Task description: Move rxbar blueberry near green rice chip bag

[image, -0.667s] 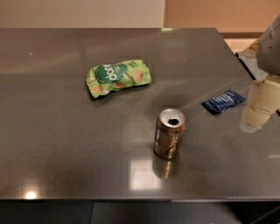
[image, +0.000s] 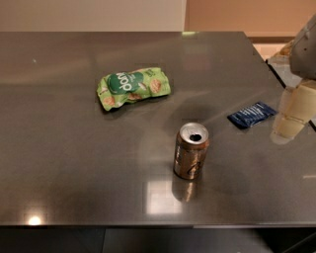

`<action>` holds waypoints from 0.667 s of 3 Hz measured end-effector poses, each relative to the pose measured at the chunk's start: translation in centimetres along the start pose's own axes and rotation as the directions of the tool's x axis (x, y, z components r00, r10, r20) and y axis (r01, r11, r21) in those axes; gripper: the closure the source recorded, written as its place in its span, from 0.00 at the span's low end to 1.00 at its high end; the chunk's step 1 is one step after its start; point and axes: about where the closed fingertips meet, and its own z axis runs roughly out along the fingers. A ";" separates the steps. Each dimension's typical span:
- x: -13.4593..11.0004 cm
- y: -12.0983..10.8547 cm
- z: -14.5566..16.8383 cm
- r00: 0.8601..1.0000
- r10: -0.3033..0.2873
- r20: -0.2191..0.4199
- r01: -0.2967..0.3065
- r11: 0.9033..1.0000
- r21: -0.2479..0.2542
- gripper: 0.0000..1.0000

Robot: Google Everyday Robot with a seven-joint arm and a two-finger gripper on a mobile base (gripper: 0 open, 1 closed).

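A flat dark-blue foil rxbar blueberry [image: 252, 114] lies at the right of the glossy dark-grey tabletop [image: 74, 163], well apart from the puffy green rice chip bag [image: 133, 87]. The cream gripper [image: 295, 114] hangs just beside the bar, and I cannot tell whether it is released or clenched. A beige wall [image: 98, 15] stands behind.

table [image: 74, 173] — dark grey, glossy, light glints near front | wall [image: 89, 15] — pale cream | panel [image: 247, 15] peach, right

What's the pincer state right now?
Pincer: cannot tell if open or closed; at the right edge, beside the rxbar blueberry, not holding it.
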 end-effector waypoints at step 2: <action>0.8 -4.4 2.3 0.999 -0.032 0.033 0.033 0.998 -0.049 0.00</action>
